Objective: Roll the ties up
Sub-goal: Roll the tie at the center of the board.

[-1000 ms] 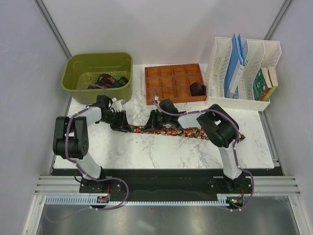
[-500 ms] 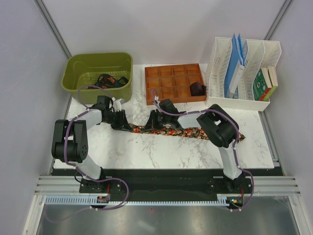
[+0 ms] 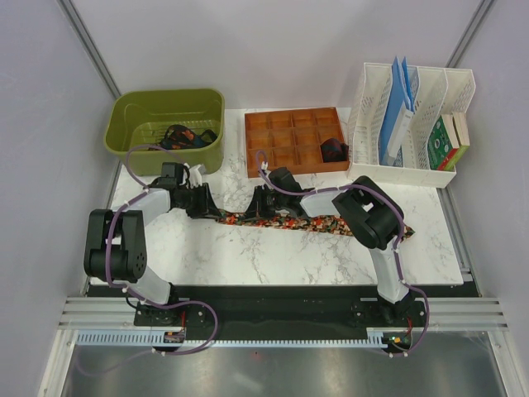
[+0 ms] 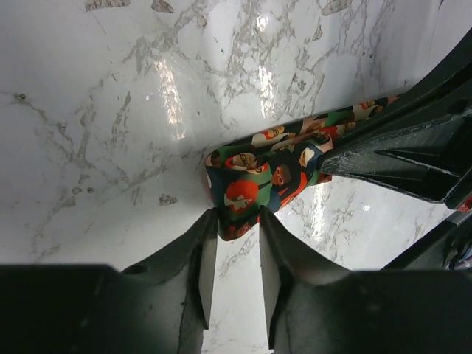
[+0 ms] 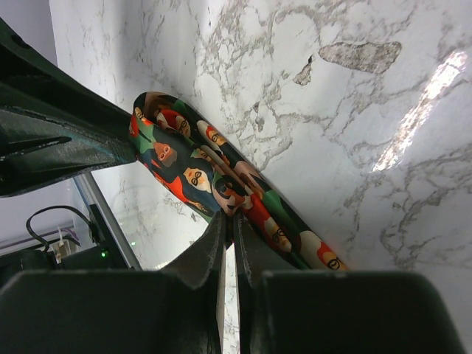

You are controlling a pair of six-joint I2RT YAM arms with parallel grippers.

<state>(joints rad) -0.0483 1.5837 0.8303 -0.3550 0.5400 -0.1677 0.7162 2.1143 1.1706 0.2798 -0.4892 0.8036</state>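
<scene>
The speckled red, green and orange tie (image 3: 331, 224) lies stretched left to right across the marble table (image 3: 273, 256). My left gripper (image 3: 216, 212) is at its left end. In the left wrist view the folded tie end (image 4: 258, 173) sits between the two fingertips of that gripper (image 4: 236, 221), which are still apart and closing. My right gripper (image 3: 259, 212) is a little further right along the tie. In the right wrist view its jaws (image 5: 230, 220) are almost together and pinch the near edge of the tie (image 5: 192, 173).
A green basket (image 3: 124, 136) at the back left holds dark ties (image 3: 186, 135). A brown compartment tray (image 3: 285, 145) holds one dark rolled tie (image 3: 333, 150). A white file organiser (image 3: 376, 157) with books stands at the back right.
The left arm's elbow has swung outward to the left and its gripper has shifted slightly back. The tie and the right gripper stay in place.
</scene>
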